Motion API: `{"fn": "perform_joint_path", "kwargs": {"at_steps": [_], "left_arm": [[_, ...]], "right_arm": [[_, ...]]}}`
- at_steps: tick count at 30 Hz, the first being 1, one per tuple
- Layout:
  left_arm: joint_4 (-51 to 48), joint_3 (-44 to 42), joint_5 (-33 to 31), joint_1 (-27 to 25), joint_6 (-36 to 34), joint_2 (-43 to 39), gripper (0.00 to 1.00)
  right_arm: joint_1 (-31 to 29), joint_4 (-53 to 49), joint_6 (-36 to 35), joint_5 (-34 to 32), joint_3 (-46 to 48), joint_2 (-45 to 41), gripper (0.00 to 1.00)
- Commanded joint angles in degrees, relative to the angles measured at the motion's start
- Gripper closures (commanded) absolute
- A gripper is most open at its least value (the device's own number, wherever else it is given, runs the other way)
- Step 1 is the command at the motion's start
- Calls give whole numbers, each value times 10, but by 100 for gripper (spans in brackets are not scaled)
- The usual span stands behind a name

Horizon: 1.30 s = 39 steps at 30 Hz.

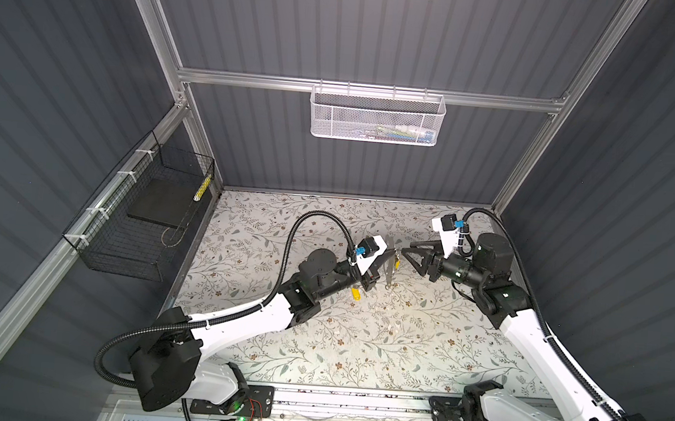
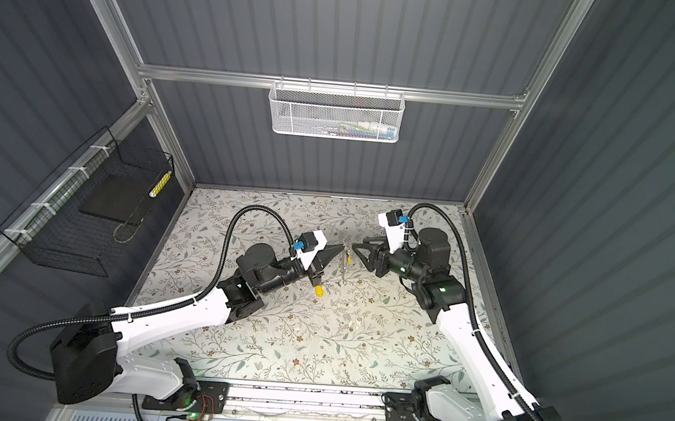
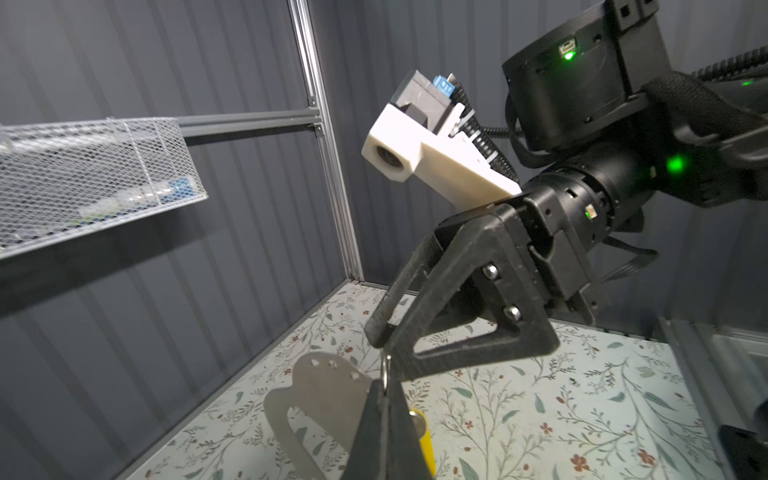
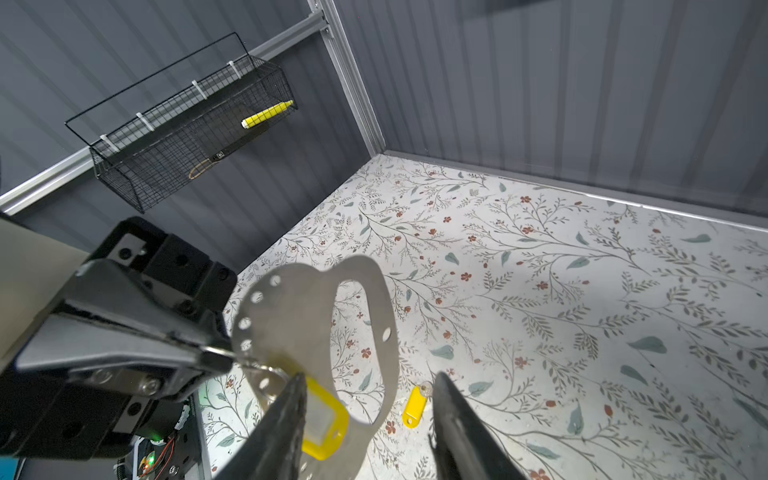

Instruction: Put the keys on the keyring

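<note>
The keyring [image 4: 286, 316], a thin flat grey plate with a punched rim, stands on edge in the air between the two arms, above the middle of the floral table [image 4: 582, 291]. A hanging key tag [image 4: 326, 419] dangles from that rim. A loose key tag [image 1: 356, 293] lies on the table beneath.

The left gripper [image 4: 216, 353] is clamped on the plate's rim. Whether it also pinches the tag's small silver ring is too blurred to tell. The right gripper [image 4: 370, 378] has its jaws apart, one finger just beside the hanging key tag.

The plate looks stiff, light and slick, so it is best pinched at the rim. The loose key tag is light and likely to skid, so grip its yellow body. Open table lies all round, and the walls [image 4: 540, 83] stand well apart.
</note>
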State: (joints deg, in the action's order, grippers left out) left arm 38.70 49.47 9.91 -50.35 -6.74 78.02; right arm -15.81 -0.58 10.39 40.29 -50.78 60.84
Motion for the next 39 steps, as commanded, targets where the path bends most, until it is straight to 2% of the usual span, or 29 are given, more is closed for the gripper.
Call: {"fn": "perform_joint_path", "kwargs": {"at_steps": [1,7,13,17,22,27,33,39], "left_arm": [[40,17,80,41,75,-5,100],[136,-3,198,89,151,15,100],[192,-3,289,118,194,35,100],[241,-8,317,141,235,51,100],[353,-18,362,173,319,84,100],[471,-17,387,203,416,132,100],[485,-11,387,207,429,152,100],[442,-1,374,208,411,141,100]], "right_arm": [[3,46,-4,44,5,-4,56],[3,80,-14,88,26,-2,59],[4,143,-8,124,38,10,54],[5,192,7,153,41,27,51],[5,223,7,192,35,53,51],[6,227,-16,208,34,53,44],[11,246,67,231,-13,89,38],[15,295,189,252,-53,134,41]]}}
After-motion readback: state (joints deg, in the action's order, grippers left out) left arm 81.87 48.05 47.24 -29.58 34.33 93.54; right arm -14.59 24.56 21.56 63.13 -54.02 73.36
